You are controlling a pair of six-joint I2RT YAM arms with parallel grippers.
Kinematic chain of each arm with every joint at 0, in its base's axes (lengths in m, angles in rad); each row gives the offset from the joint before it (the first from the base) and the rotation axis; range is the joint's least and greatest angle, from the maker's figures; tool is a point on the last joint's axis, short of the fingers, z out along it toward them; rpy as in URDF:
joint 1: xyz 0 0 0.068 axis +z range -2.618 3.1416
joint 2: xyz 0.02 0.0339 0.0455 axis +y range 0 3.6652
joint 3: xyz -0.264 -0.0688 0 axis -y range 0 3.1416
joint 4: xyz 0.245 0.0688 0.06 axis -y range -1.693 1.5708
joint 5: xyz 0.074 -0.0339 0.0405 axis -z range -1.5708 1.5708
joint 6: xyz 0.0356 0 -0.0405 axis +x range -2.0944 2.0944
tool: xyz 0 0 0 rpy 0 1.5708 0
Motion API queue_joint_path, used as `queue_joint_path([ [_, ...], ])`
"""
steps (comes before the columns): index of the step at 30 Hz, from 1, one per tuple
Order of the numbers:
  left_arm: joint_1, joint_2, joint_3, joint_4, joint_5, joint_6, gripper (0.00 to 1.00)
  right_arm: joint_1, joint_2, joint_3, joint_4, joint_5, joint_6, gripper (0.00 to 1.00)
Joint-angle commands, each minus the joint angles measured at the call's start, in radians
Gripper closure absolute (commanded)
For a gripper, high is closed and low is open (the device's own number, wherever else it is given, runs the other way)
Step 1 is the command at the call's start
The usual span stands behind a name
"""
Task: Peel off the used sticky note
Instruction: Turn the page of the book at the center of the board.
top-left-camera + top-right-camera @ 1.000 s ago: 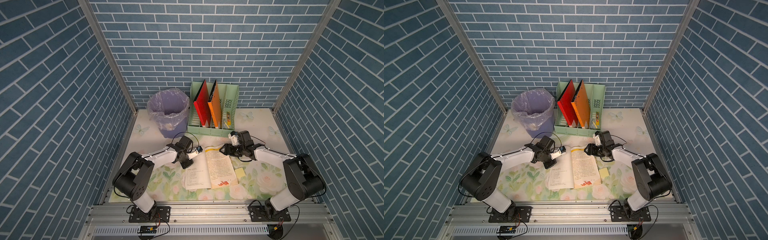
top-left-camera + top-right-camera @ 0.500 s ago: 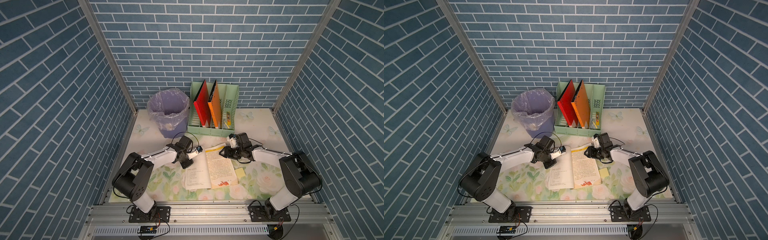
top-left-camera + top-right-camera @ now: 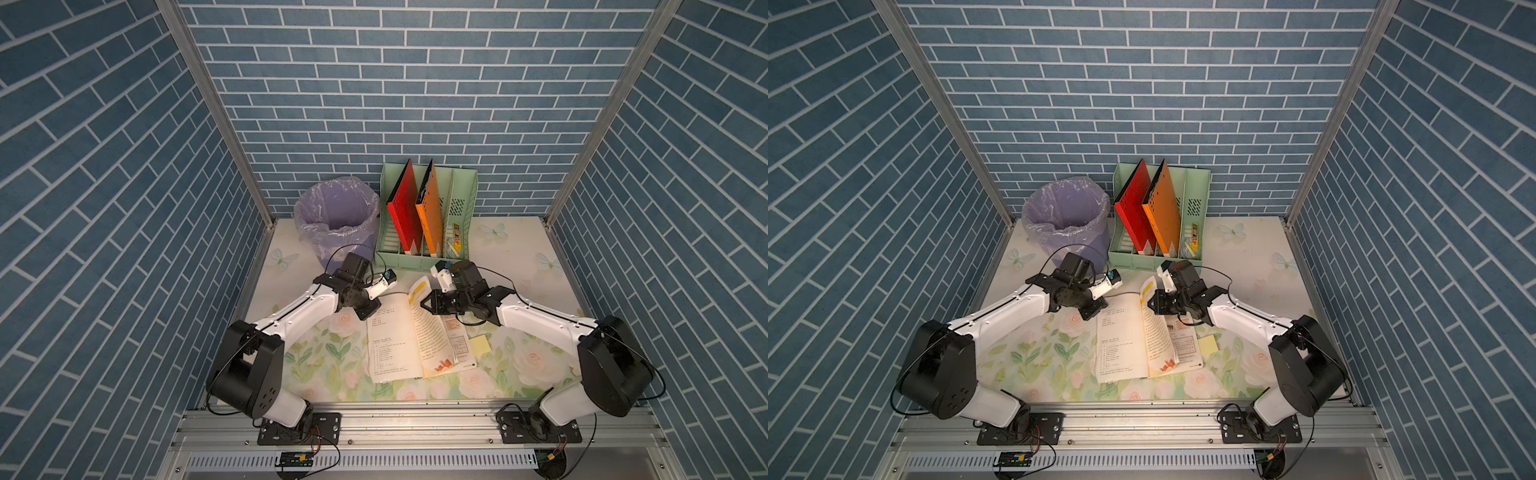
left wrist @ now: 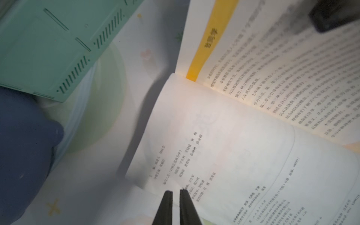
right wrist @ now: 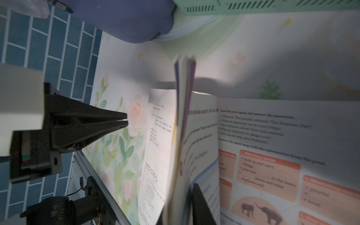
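Jaws of right gripper [image 3: 424,303] clamped on raised page sheaf [image 5: 181,126] of open book [image 3: 392,340]; arm low, wrist bent inward. Left gripper [image 4: 176,191] jaws together, tips at left page edge, arm stretched low. Yellow sticky note [image 3: 478,344] sticking out at right edge of book

book [image 3: 390,345] centre | sticky note [image 3: 478,344] right of it | bin [image 3: 332,239] behind
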Motion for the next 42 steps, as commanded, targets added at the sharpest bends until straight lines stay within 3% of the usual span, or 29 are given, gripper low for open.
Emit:
queue_joint_path([
  [1,0.061,-0.031,0.027,-0.078,0.051,0.016,0.85,0.074,0.058,0.039,-0.030,0.134,0.169,0.81],
  [6,0.154,-0.071,0.027,-0.101,0.067,0.041,0.85,0.214,0.226,0.201,-0.031,0.189,0.223,0.77],
  [10,0.187,-0.101,0.012,-0.104,0.065,0.053,0.84,0.244,0.336,0.269,-0.013,0.210,0.271,0.73],
  [11,0.192,-0.107,0.007,-0.103,0.065,0.054,0.83,0.246,0.355,0.272,0.000,0.214,0.286,0.70],
  [14,0.200,-0.122,-0.006,-0.104,0.070,0.055,0.82,0.255,0.396,0.281,0.050,0.210,0.322,0.46],
  [18,0.200,-0.127,-0.017,-0.101,0.072,0.056,0.82,0.262,0.403,0.290,0.111,0.166,0.319,0.26],
  [23,0.200,-0.117,-0.017,-0.090,0.090,0.043,0.82,0.246,0.307,0.237,0.203,0.087,0.276,0.18],
  [29,0.177,-0.099,-0.021,-0.074,0.096,0.023,0.81,0.118,0.099,0.129,0.112,0.091,0.173,0.18],
  [33,0.109,-0.087,-0.044,-0.049,0.086,-0.004,0.81,-0.070,-0.004,0.007,0.053,0.059,0.113,0.20],
  [38,-0.006,-0.043,-0.100,-0.007,0.045,-0.035,0.82,-0.265,0.008,-0.080,0.032,-0.015,0.010,0.20],
  [42,-0.078,0.011,-0.152,0.040,0.005,-0.051,0.84,-0.336,0.051,-0.113,0.063,-0.046,-0.027,0.20],
])
